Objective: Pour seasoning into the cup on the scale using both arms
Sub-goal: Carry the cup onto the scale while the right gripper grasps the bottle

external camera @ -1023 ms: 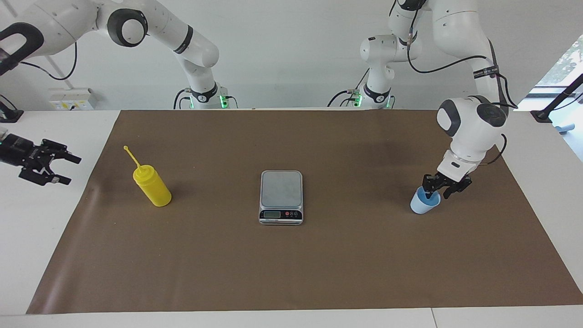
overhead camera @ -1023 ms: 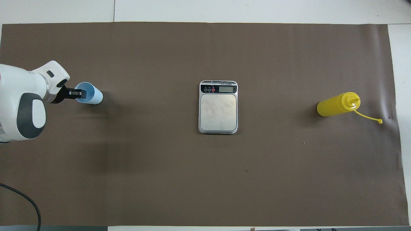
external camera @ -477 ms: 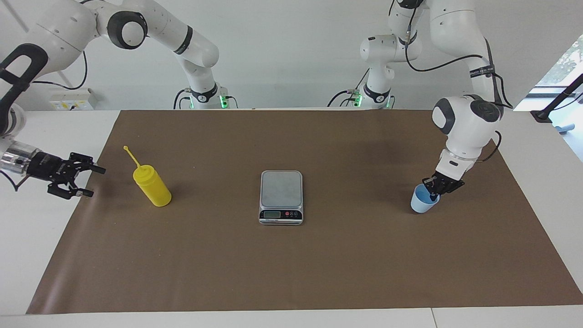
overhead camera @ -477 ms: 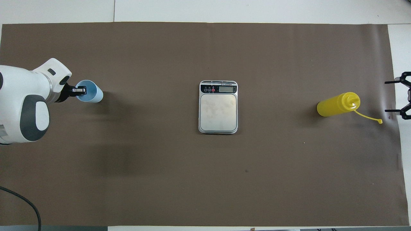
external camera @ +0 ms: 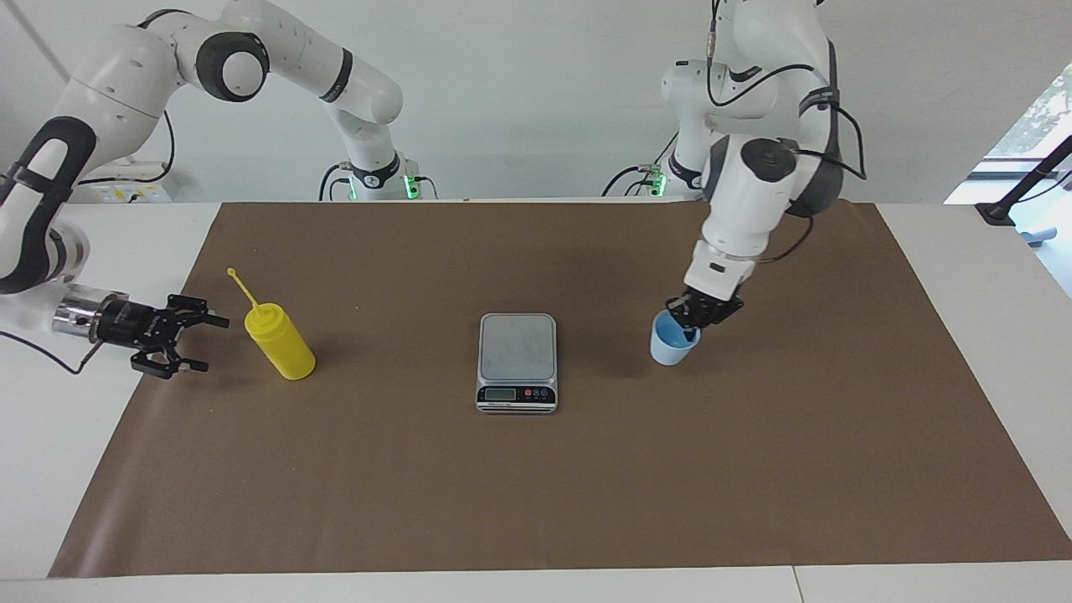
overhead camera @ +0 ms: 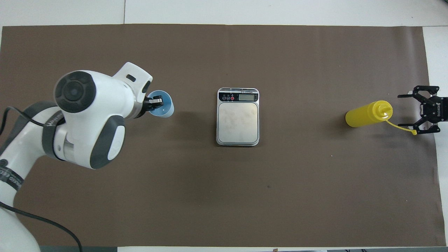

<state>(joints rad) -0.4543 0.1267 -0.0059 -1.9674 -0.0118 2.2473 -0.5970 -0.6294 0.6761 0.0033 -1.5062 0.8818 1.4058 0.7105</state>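
Step in hand: carrying the cup [external camera: 672, 345] to the scale [external camera: 517, 362]. Left gripper [external camera: 692, 316] pinches its rim, cup beside the scale, platform bare. Right gripper [external camera: 194, 339], jaws spread and empty, beside the seasoning [external camera: 279, 341]. Next: set cup on platform, then grasp bottle

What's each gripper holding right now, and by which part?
The left gripper is shut on the cup's rim. The right gripper is open beside the seasoning bottle, holding nothing.
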